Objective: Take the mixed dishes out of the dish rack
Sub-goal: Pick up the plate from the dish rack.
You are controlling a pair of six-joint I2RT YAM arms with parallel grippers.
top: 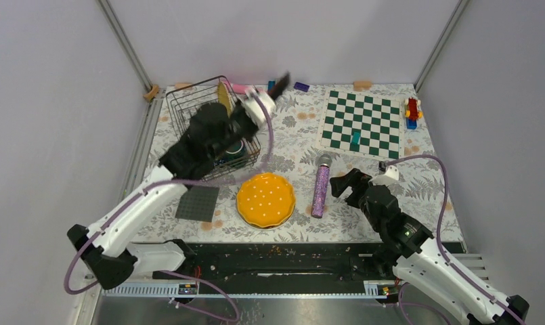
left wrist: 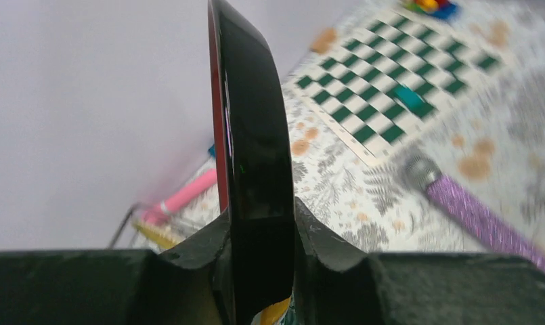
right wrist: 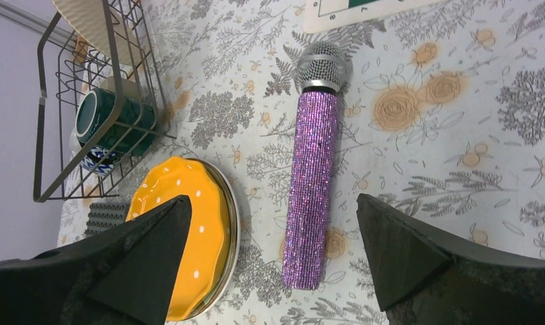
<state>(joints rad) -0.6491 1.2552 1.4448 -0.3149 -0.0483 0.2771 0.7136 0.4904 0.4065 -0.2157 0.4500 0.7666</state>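
Observation:
The dish rack (top: 188, 112) stands at the back left, and my left arm reaches over it. My left gripper (top: 266, 96) is shut on a dark plate with a red rim (left wrist: 252, 135). It holds the plate edge-on in the air, beyond the rack's right corner. In the rack are a tan ribbed plate (right wrist: 93, 27) standing upright, a dark teal mug (right wrist: 110, 122) standing on end, and a blue-white bowl (right wrist: 97, 162). A yellow dotted plate (top: 266, 200) lies on the table on top of another plate. My right gripper (right wrist: 271, 202) is open above the table, just right of a purple glitter microphone (right wrist: 313, 189).
A grey square mat (top: 197, 203) lies left of the yellow plate. A green chessboard (top: 363, 123) with a teal piece on it covers the back right, and a toy (top: 412, 112) sits beside it. A pink object (top: 239, 88) and other small items line the back edge.

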